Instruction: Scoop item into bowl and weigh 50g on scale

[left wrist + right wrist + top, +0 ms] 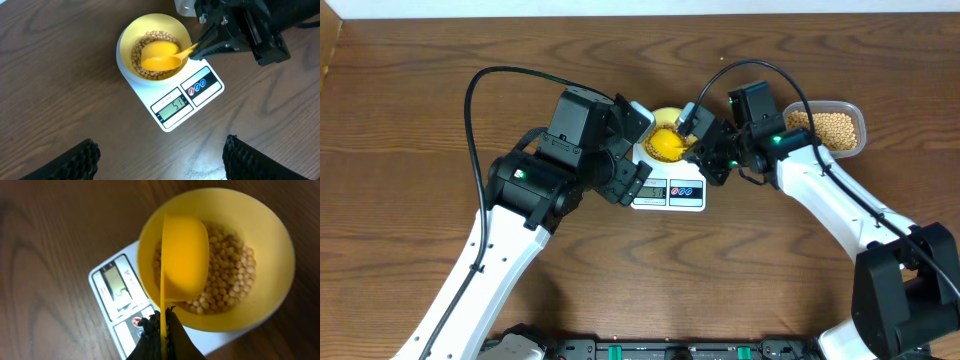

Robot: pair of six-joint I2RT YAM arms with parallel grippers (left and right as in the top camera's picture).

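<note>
51 on the scale (212, 89) display (173, 108), beans (157, 36) and scoop (159, 52) in the bowl (129, 31).

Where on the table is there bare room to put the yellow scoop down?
The table is bare left of the left arm, and between both arms on the robot's side of the scale. It is crowded around the bowl, scale and tub.

Seen from overhead, the digits on the scale (668, 192) are too small to be read, and the bowl (666, 113) upon the scale is partly covered by the yellow scoop (665, 147) and right gripper (690, 138).
</note>
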